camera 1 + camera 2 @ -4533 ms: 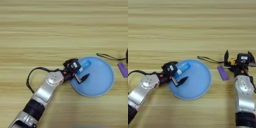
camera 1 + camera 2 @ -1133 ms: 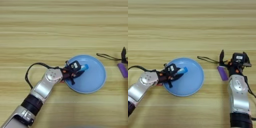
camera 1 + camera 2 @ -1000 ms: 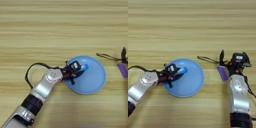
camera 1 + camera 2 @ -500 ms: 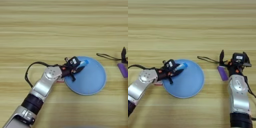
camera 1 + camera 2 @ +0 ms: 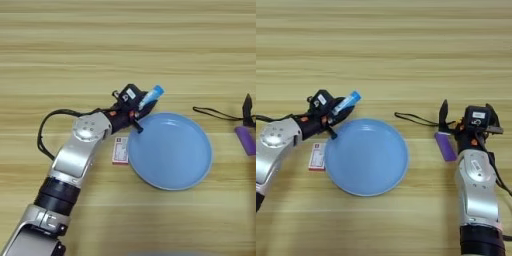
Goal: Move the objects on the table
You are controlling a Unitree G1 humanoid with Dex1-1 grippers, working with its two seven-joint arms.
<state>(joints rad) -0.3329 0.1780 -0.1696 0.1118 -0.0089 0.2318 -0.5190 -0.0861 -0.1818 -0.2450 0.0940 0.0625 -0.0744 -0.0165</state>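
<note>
My left gripper [image 5: 142, 111] is shut on the blue tube with a white label [image 5: 150, 96], holding it tilted just beyond the far left rim of the round blue plate [image 5: 200, 170]. A flat red-and-white box [image 5: 120, 150] lies on the table [image 5: 60, 60] against the plate's left rim, under my left wrist. Out to the right, my right gripper [image 5: 466, 116] stands open, its fingers spread wide. A black strap [image 5: 415, 119] runs along the wood to it. The tape measure's body is hidden behind that gripper.
A small purple object [image 5: 445, 146] lies on the wood just left of my right gripper. A black cable [image 5: 42, 137] loops off my left forearm. Bare wood stretches across the far half of the table.
My left gripper has carried the blue tube up and to the far left, from over the plate's inside to outside its rim. The red-and-white box now shows beside the plate. The right arm is still.
</note>
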